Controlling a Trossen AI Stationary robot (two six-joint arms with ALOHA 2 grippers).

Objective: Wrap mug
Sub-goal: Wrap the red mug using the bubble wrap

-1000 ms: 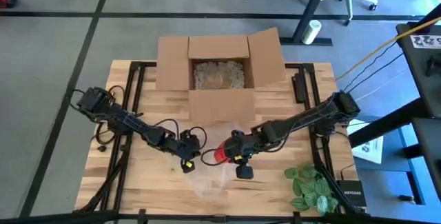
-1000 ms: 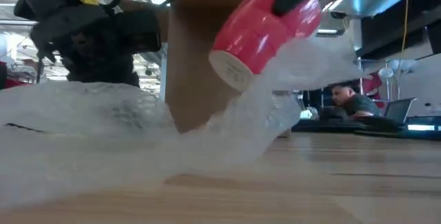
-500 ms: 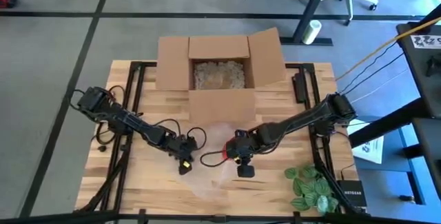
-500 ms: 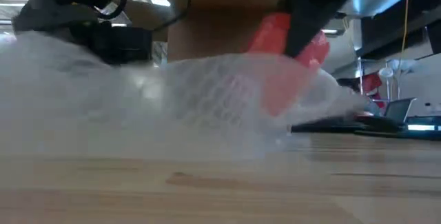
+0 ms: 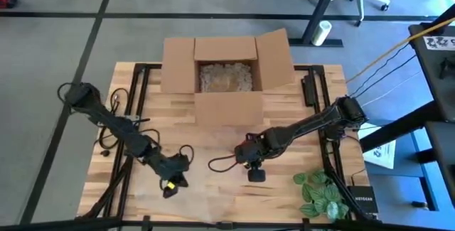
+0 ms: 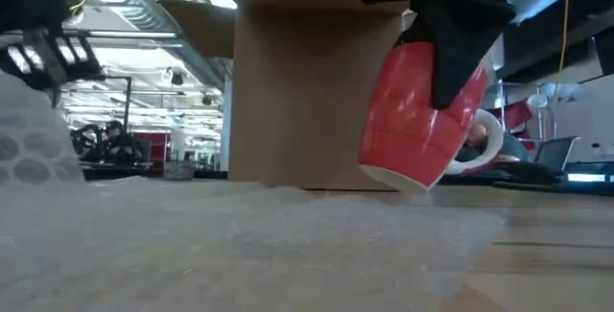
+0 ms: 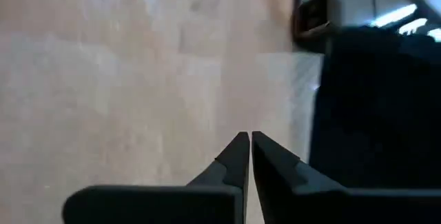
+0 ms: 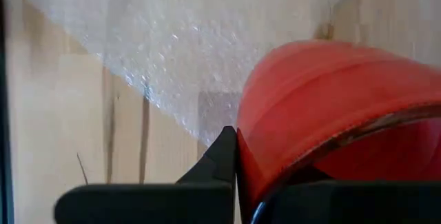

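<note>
The table (image 5: 284, 188) carries an open box (image 5: 226, 71) at its far middle and a plant (image 5: 320, 192) at its near right corner; the wrap (image 5: 213, 188), a clear bubble sheet, lies flat on the near middle of the boards, between my two arms. I judge the step in hand to be spreading the wrap: my left gripper is drawing the sheet out to the near left while my right holds the mug still, and no fold has yet been made over it. My right gripper (image 5: 249, 161) is near the table's middle, right of the sheet's centre, and carries the mug (image 6: 422, 120). In the low view the red mug hangs tilted, base down toward the sheet, white handle toward the right, its lower rim just above or barely at the sheet; I cannot tell which. My right jaws are closed on the mug wall, one finger (image 8: 224, 155) outside the red body, the other hidden behind it. My left gripper (image 5: 170, 186) is at the near left, at the sheet's left edge. Its jaws are nearly together, tips almost touching; whether a thin edge of wrap is pinched between them I cannot tell. The next move calls for lowering the mug until it rests on the sheet, releasing it, then lifting a sheet edge over it.
</note>
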